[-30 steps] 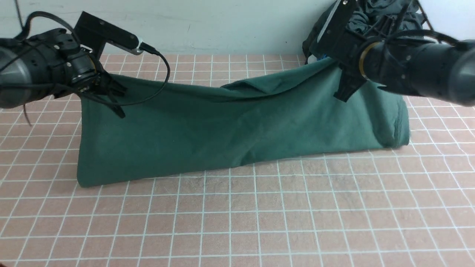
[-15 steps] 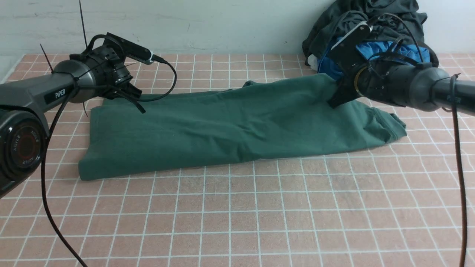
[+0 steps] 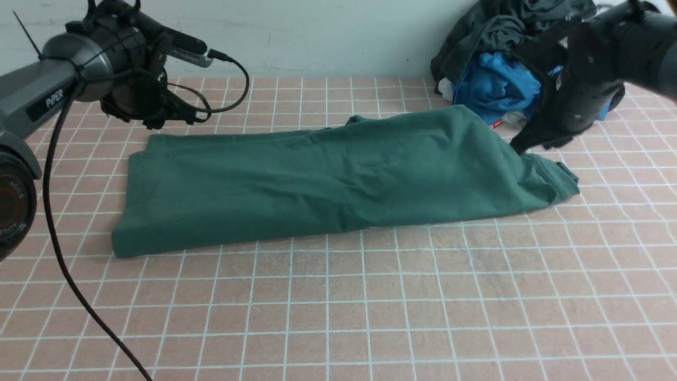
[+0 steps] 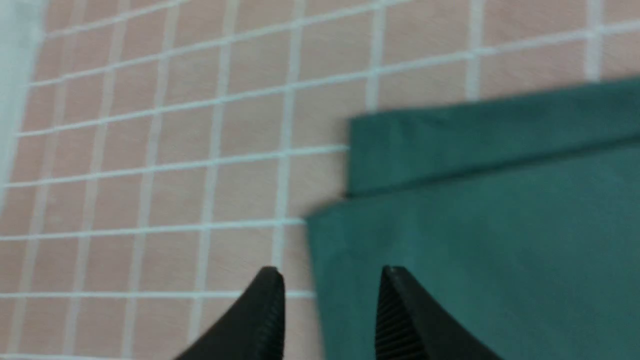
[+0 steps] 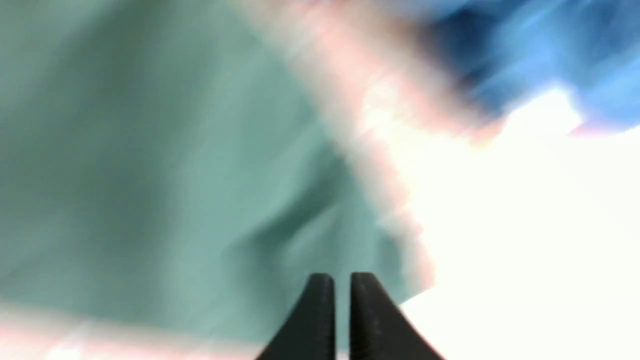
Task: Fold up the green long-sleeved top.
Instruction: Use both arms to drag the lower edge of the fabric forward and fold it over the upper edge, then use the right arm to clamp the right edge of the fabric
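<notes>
Front view: bright, even, diffuse from overhead. Only a thin soft shadow along the near edge of the green long-sleeved top [image 3: 317, 180] on the worktop [image 3: 370, 317]. Darker patch of shadow at the top's left near corner. Sharp across the top; motion-smeared at the right arm [image 3: 592, 90] just beyond the top's right end. Left wrist view: mildly soft all over, grid lines beside the top fuzzy, left claw [image 4: 330, 272] ridges readable. Right wrist view: heavily motion-blurred, blown out to white beside the top, green washed pale, blue garment [image 5: 525, 50] streaked; right claw [image 5: 341, 277] fingers alone crisp.
</notes>
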Controlling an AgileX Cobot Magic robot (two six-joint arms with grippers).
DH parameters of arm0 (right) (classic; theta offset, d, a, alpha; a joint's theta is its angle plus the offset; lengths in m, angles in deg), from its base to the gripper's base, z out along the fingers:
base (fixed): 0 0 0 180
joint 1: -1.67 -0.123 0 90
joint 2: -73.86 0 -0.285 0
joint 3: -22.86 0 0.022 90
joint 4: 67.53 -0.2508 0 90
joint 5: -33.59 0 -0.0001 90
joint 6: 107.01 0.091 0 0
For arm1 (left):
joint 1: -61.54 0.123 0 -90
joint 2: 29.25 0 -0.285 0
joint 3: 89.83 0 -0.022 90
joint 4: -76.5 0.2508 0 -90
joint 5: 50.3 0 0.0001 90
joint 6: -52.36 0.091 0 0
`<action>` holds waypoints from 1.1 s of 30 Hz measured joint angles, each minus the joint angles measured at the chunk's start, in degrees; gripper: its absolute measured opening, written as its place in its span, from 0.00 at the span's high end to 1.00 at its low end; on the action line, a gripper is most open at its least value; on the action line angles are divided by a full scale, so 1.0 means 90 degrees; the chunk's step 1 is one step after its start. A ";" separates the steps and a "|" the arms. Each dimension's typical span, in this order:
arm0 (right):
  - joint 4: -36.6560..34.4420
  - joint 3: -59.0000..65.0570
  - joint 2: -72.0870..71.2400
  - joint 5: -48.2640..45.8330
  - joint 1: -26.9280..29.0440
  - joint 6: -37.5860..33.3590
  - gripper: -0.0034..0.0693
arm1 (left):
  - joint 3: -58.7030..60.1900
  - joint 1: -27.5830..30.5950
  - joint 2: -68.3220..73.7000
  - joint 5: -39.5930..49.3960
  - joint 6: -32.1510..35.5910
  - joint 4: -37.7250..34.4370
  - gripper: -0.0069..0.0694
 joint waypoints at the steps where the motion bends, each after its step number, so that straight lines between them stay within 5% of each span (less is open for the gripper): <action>1: -0.0816 0.0000 0.0173 -0.0151 0.0180 -0.0446 0.95 | 0.0000 0.0000 -0.0009 0.0155 0.0464 -0.0582 0.69; 6: -0.2020 -0.0014 0.1058 0.0487 0.0736 -0.0616 0.97 | 0.0359 0.0000 0.0133 0.0684 0.1689 -0.2227 0.86; 11: -0.1478 -0.0034 0.1102 0.0839 0.1123 0.0963 0.96 | 0.0913 0.0073 0.0164 0.0862 0.1851 -0.2350 0.91; 14: -0.0793 -0.0253 0.1102 -0.0064 0.1264 0.2169 0.95 | 0.1263 0.0185 0.0110 0.0825 0.1856 -0.2382 0.91; 20: -0.0129 -0.0811 0.1087 -0.1073 0.1250 0.2127 0.95 | 0.1428 0.0193 0.0004 0.0765 0.1856 -0.2417 0.91; 24: -0.0699 -0.1263 0.1004 -0.0766 0.1154 0.1616 0.94 | 0.1449 0.0193 -0.0067 0.0725 0.1856 -0.2477 0.91; 30: -0.3438 -0.1573 0.1094 -0.0238 0.0675 -0.0795 0.94 | 0.1450 0.0193 -0.0229 0.0608 0.1895 -0.2925 0.91; 33: -0.4011 -0.1586 0.1408 0.0308 0.0425 -0.1872 0.94 | 0.1455 0.0193 -0.0229 0.0457 0.2084 -0.3344 0.91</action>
